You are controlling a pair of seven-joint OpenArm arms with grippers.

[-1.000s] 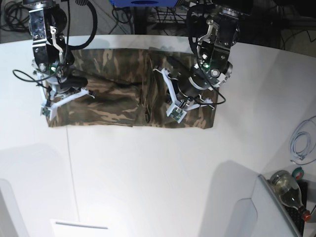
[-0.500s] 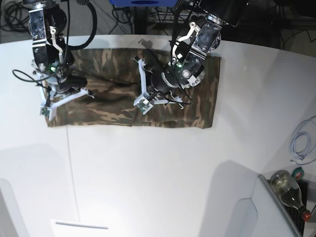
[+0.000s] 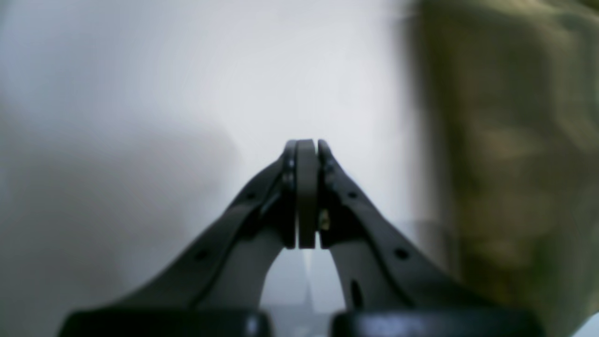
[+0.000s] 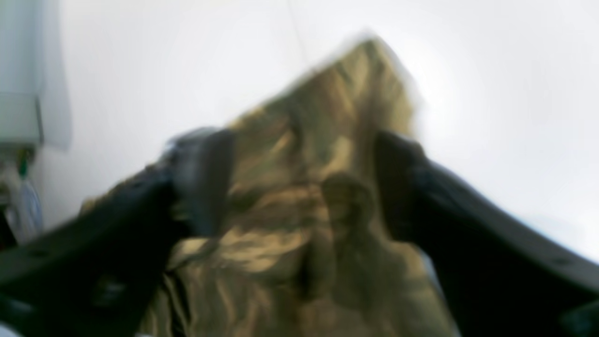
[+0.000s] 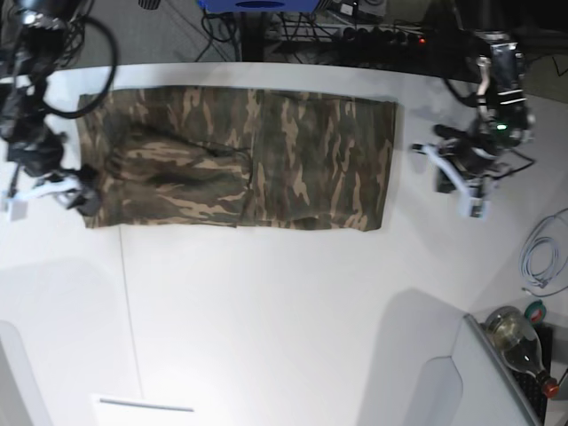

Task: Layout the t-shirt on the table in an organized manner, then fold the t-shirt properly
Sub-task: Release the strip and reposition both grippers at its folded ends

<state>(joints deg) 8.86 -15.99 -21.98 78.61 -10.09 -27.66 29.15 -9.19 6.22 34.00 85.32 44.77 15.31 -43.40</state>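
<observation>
The camouflage t-shirt (image 5: 293,151) lies as a flat, folded rectangle at the back middle of the white table (image 5: 266,311). My left gripper (image 5: 442,181) hangs over bare table just right of the shirt's right edge. In the left wrist view this gripper (image 3: 306,150) is shut with nothing in it, and the blurred shirt (image 3: 505,164) is off to its right. My right gripper (image 5: 86,191) is at the shirt's front left corner. In the right wrist view it (image 4: 302,182) is open, its dark fingers (image 4: 201,182) spread over the blurred cloth (image 4: 299,243).
A glass bottle (image 5: 519,342) and a coil of white cable (image 5: 541,257) lie at the table's right edge. A white box (image 5: 142,408) sits at the front left. Grey panels rise at the front corners. Cables and equipment crowd the floor behind the table.
My left arm has pulled off the shirt's middle and swung right, onto bare table. My right arm has shifted left to the shirt's left edge. The shirt lies flatter.
</observation>
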